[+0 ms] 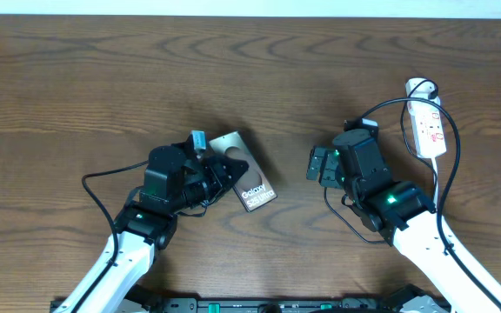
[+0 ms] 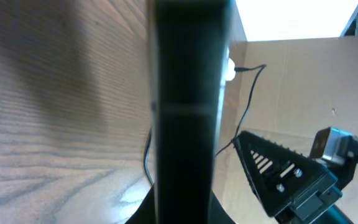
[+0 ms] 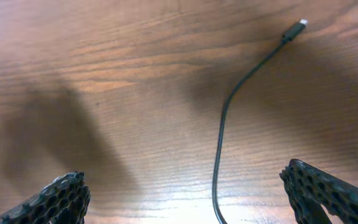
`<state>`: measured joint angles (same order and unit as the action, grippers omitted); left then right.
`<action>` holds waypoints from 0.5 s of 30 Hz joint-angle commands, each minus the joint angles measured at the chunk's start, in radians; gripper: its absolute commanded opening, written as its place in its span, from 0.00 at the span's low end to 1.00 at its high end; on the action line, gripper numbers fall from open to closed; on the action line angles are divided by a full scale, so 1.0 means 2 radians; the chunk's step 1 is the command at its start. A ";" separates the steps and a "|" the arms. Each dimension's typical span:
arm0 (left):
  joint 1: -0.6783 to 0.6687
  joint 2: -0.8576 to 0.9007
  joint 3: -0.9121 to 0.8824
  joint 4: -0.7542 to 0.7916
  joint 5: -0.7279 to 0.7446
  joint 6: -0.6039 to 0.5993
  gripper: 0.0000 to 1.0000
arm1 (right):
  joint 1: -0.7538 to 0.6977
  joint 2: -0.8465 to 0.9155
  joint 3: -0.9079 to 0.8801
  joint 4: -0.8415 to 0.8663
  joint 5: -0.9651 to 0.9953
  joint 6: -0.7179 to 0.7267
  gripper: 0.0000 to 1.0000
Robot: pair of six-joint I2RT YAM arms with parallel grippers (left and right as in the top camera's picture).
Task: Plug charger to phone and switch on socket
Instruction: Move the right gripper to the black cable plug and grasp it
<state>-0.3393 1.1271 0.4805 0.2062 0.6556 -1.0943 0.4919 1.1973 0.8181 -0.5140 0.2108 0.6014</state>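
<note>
The phone, a shiny grey-brown slab with white "Galaxy" lettering, is raised on its edge left of centre, and my left gripper is shut on it. In the left wrist view the phone shows edge-on as a dark vertical bar. My right gripper stands open to the right of the phone, apart from it. In the right wrist view the charger's thin black cable runs along the table between the open fingers, and its connector tip lies free ahead. The white socket lies at the far right.
A thin black cable loops at the socket's far end. A thin black cable arcs from the right arm toward the socket. The table's far edge meets a pale wall. The right gripper shows in the left wrist view.
</note>
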 commanded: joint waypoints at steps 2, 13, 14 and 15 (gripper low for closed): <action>0.001 -0.005 0.007 0.006 0.022 0.010 0.07 | -0.003 -0.001 0.008 0.020 0.011 -0.020 0.99; 0.001 -0.005 0.007 0.006 0.030 0.010 0.07 | -0.049 0.030 0.096 -0.070 0.012 -0.006 0.96; 0.001 -0.005 0.007 0.006 0.030 0.010 0.08 | -0.056 0.037 0.107 -0.081 0.011 -0.006 0.96; 0.001 -0.005 0.007 0.006 0.030 0.010 0.07 | -0.063 0.047 0.120 -0.094 0.012 -0.006 0.96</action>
<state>-0.3393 1.1271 0.4805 0.2062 0.6861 -1.0943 0.4049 1.2476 0.9894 -0.6693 0.2176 0.5739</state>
